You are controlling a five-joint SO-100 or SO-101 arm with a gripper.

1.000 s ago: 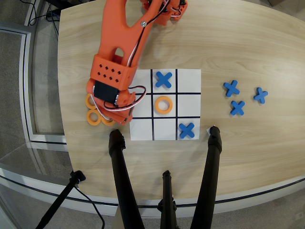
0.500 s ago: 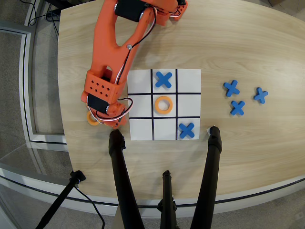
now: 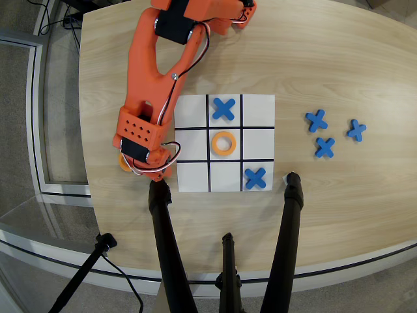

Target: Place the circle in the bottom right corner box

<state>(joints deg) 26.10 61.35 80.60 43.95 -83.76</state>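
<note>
An orange ring [image 3: 123, 162] lies on the wooden table left of the white 3x3 grid sheet [image 3: 193, 177], mostly hidden under my gripper. My gripper [image 3: 147, 171] points down over it at the sheet's lower left edge; its fingers are hidden under the wrist, so I cannot tell how the jaws stand. A second orange ring [image 3: 223, 143] lies in the centre cell. Blue X pieces lie in the top middle cell [image 3: 223, 109] and in the view's bottom right cell [image 3: 255, 177]. The other three corner cells are blank.
Three spare blue X pieces [image 3: 316, 120] [image 3: 356, 130] [image 3: 324, 147] lie on the table right of the sheet. Black tripod legs [image 3: 166, 241] [image 3: 290, 222] cross the near table edge just below the sheet. The arm's orange body [image 3: 156, 65] stretches from the top.
</note>
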